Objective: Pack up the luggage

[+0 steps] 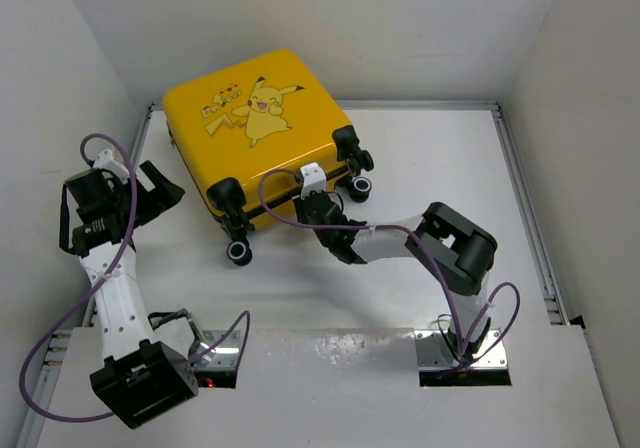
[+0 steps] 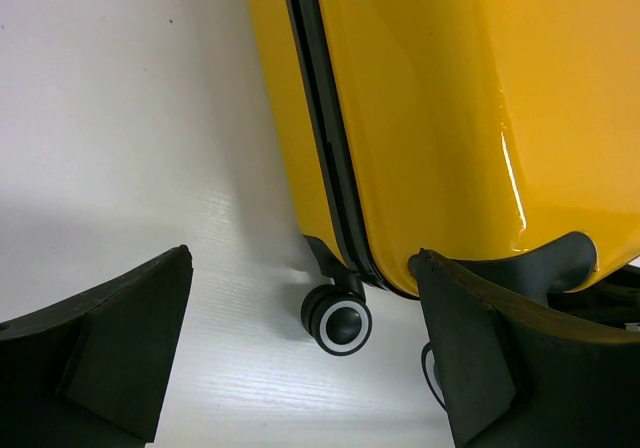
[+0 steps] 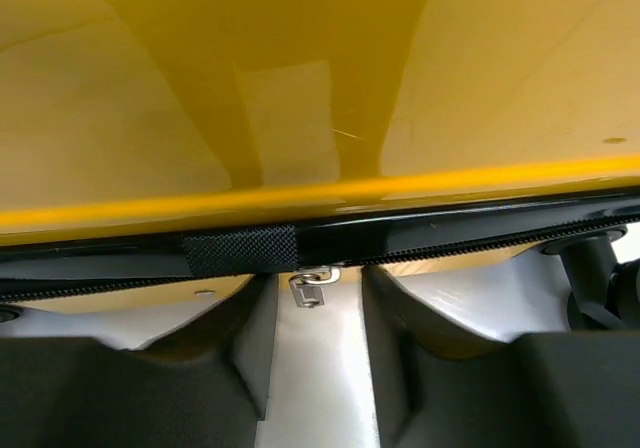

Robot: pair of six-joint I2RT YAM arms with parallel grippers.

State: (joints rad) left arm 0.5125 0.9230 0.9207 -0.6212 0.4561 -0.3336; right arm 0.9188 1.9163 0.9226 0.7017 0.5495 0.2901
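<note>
The luggage [image 1: 260, 118], a yellow hard-shell case with a cartoon print, lies shut on the white table, its wheeled end toward the arms. My right gripper [image 1: 307, 201] is low at that end, between the wheels. In the right wrist view the yellow shell [image 3: 300, 68] and its black zipper trim [image 3: 450, 230] fill the top. A small metal zipper pull [image 3: 311, 291] hangs in the gap between the jaws of my right gripper [image 3: 317, 276], touching neither finger. My left gripper [image 1: 160, 190] is wide open beside the case's left edge, holding nothing. The left wrist view shows the case [image 2: 450, 118] and one wheel [image 2: 345, 323].
Black wheels stick out at the case's near corners [image 1: 238, 252] [image 1: 362, 188]. White walls close in the table on three sides, with a metal rail [image 1: 530, 218] along the right. Purple cables loop off both arms.
</note>
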